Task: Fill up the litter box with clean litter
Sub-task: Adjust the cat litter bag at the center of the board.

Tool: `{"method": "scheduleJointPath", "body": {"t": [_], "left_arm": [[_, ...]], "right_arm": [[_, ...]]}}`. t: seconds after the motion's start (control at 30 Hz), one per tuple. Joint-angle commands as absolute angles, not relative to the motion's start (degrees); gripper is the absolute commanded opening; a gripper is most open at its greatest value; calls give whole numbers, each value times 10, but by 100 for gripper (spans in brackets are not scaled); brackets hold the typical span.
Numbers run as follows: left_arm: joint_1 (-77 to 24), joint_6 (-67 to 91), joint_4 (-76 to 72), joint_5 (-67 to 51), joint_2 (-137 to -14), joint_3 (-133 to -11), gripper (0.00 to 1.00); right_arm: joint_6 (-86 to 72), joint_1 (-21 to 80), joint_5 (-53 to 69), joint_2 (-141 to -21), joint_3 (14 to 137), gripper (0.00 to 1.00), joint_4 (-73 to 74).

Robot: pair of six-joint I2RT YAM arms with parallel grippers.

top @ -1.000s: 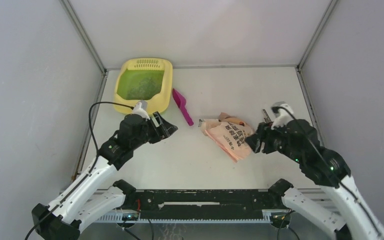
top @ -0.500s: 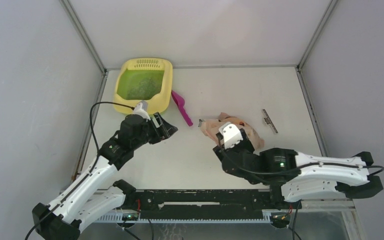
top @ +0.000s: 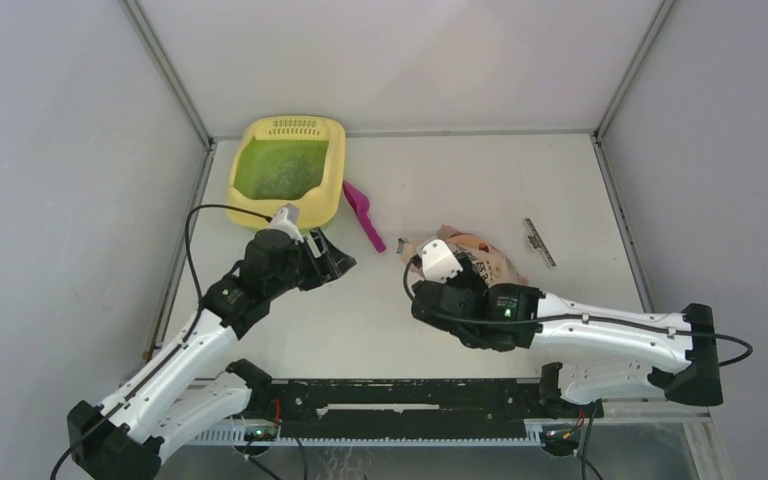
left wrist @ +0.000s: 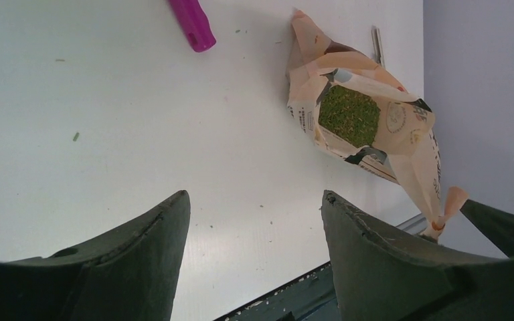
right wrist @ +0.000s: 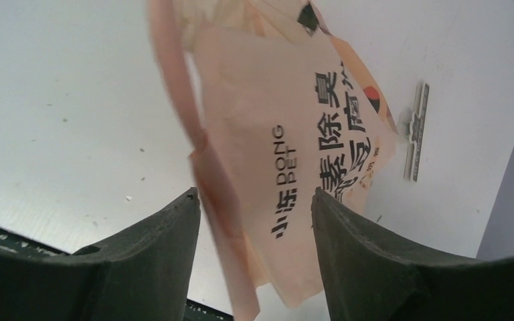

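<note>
From above: litter box [top: 285, 168] at the worktop's [top: 460, 170] far-left corner, some clean litter [top: 282, 178] inside.

Left wrist: left gripper [left wrist: 254, 207] spread, empty, facing the peach bag's [left wrist: 401, 134] open mouth.

Right wrist: right gripper [right wrist: 254, 200] spread astride that bag; pinch right at the edge, mouth kept upward.

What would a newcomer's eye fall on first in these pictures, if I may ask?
The pale yellow litter box at the far left of the table stands out most, with a magenta scoop lying just beside its right edge. Next comes the peach printed bag near the middle, with green litter showing in it. The right gripper is poised at the bag, jaws apart.
</note>
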State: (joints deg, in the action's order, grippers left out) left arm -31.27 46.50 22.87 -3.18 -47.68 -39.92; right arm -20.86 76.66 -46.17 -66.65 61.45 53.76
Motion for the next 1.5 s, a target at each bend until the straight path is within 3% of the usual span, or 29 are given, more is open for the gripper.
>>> {"method": "scheduleJointPath", "body": {"t": [0.0,0.17,0.33,0.43,0.47,0.77,0.9,1.0,1.07,1.17,1.47], "left_arm": [[-315,456,208,-29,-481,-397,76],[-315,445,217,-22,-492,-416,76],[-315,439,219,-21,-504,-429,76],[-314,437,217,-23,-514,-434,76],[-315,436,218,-23,-515,-436,76],[-308,427,245,-13,-501,-456,76],[-308,426,253,-10,-490,-455,76],[-306,428,256,-7,-483,-451,77],[-306,430,254,-7,-479,-446,77],[-307,432,254,-8,-476,-441,77],[-306,434,250,-8,-476,-436,77]], "right_arm": [[-202,705,-409,-672,602,65,537],[-191,660,-399,-654,596,45,542],[-156,628,-399,-596,622,32,537],[-123,595,-366,-574,648,5,522],[-112,585,-350,-568,662,0,515],[-63,573,-274,-538,820,0,426],[-85,543,-236,-576,879,0,470],[-94,559,-281,-552,855,0,428],[-110,528,-235,-548,832,0,416],[-132,507,-238,-580,848,0,476],[-131,439,-303,-528,884,0,468]]}}
